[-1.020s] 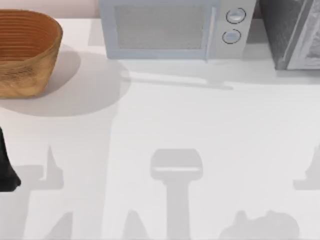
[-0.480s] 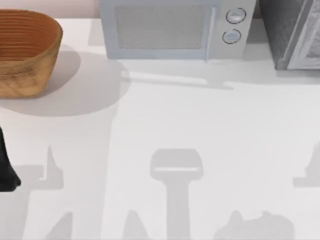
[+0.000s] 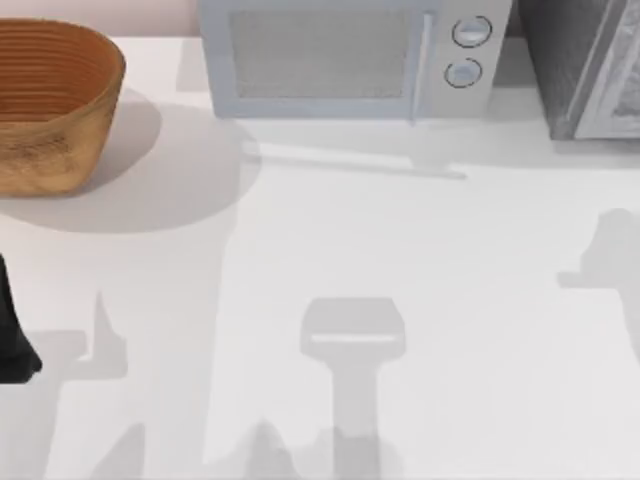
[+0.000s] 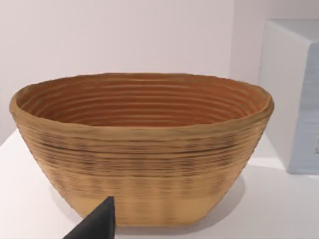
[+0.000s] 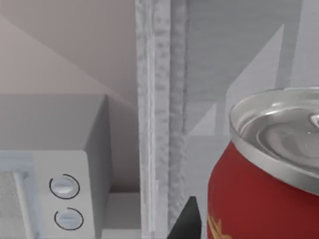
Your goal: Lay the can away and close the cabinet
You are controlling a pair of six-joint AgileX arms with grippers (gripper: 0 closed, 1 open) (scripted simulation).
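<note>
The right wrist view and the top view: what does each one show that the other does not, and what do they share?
Right wrist view alone: the can, red with a silver lid, seen close up in front of the grey cabinet.

Top view alone: the woven basket at the table's far left, and a dark part of the left arm at the left edge.

Both: the microwave with its two round knobs, and the cabinet beside it.

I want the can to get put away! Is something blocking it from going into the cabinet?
Nothing visible blocks it. In the right wrist view the can sits right by the right claw, close to the grey cabinet. The microwave stands off to one side, out of the way.
</note>
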